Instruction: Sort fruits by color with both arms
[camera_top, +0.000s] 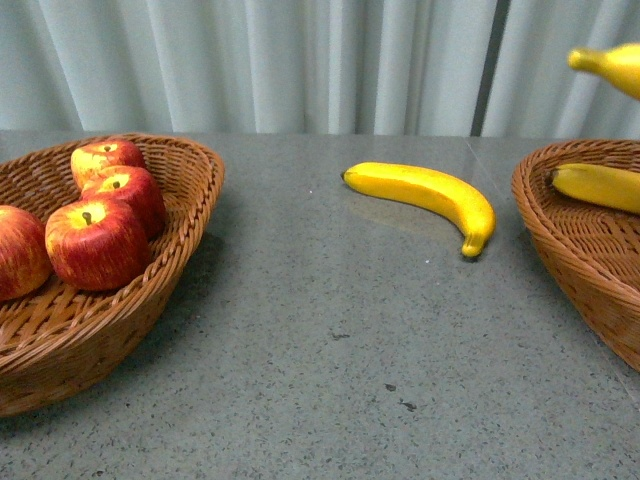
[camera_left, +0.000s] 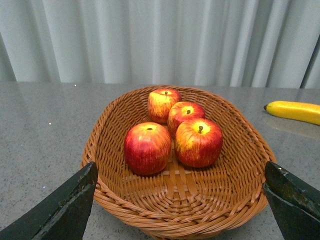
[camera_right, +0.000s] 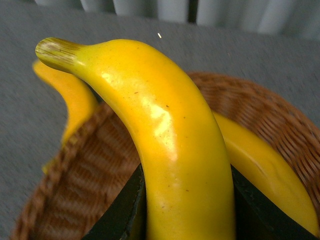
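Left basket (camera_top: 195, 190) contains four apples (camera_left: 198, 142). Right basket (camera_top: 570, 240) contains one banana (camera_top: 600, 185). A second banana (camera_top: 425, 195) lies on the table (camera_top: 320, 360) between the baskets. Left gripper (camera_left: 175, 212): spread wide, empty, at the left basket's near rim. Right gripper (camera_right: 187, 215): mostly hidden, apparently clamped on a third banana (camera_right: 170, 140) raised above the right basket.

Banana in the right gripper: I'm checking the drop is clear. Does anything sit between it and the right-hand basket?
No barrier shows. The held banana appears to hang over the basket, where another banana already lies, so it may land on that.
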